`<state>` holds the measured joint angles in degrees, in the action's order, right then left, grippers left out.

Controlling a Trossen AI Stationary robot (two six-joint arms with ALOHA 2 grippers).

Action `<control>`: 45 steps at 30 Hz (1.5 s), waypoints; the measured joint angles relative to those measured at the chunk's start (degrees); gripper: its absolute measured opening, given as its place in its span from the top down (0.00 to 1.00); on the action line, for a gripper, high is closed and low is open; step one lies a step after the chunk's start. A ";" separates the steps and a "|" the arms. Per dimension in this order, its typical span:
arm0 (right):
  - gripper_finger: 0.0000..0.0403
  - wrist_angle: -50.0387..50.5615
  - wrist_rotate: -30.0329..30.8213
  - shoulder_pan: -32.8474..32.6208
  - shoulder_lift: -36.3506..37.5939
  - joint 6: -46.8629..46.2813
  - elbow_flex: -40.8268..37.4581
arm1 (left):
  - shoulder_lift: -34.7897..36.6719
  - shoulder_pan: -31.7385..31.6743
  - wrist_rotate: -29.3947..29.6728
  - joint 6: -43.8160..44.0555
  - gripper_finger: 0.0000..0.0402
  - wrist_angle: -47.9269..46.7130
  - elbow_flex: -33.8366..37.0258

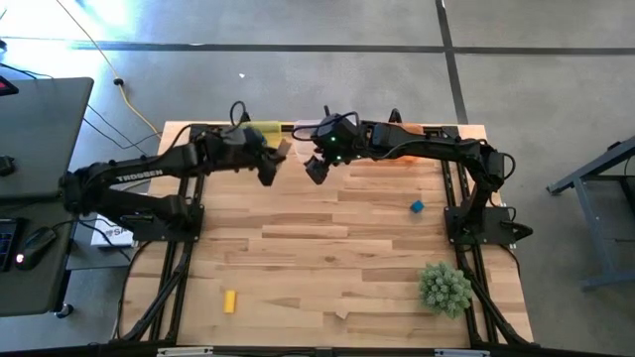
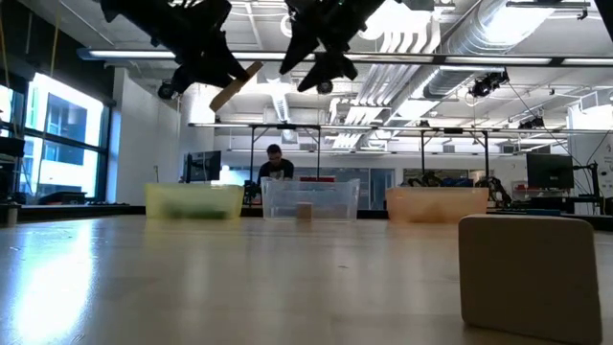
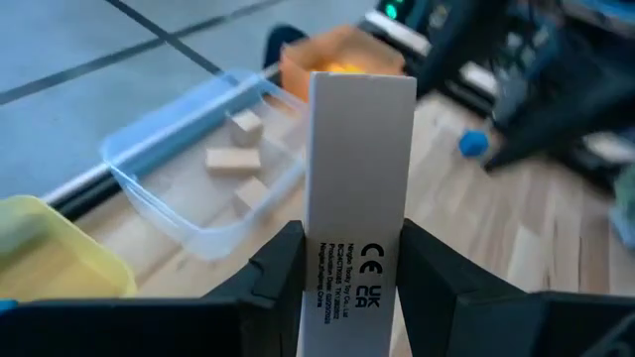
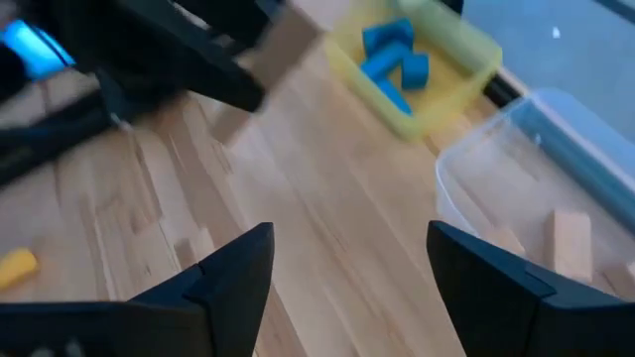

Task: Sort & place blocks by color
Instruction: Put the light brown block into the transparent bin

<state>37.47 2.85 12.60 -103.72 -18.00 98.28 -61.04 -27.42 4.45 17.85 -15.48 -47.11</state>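
Nearest the low camera, a tan block [image 2: 530,275] sits on the table [image 1: 327,258], unsorted. Both arms hang over the far edge by the clear bin [image 3: 189,193]. Left gripper [image 3: 352,273] pinches a tan bar [image 3: 359,188] by its lower end; released tilted, the bar could strike the rim and tumble out. Right gripper [image 4: 342,263] hovers just beside, fingers wide and empty, close enough to clip the bar.
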 joint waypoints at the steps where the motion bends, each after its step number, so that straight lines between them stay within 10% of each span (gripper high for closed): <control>1: 0.37 -1.26 0.00 0.00 0.00 -0.15 0.00 | 0.02 -0.89 -0.36 0.58 0.75 0.61 0.00; 25: 0.37 -23.87 4.65 1.77 -1.19 -4.21 0.00 | -3.47 -8.72 -3.77 10.68 0.75 24.11 0.00; 45: 0.44 -23.12 8.08 3.16 -5.67 -7.70 0.02 | -7.26 -8.75 -5.29 11.95 0.75 29.44 0.00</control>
<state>14.36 10.93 15.76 -109.39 -25.69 98.30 -68.29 -36.16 -0.84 29.80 13.96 -47.11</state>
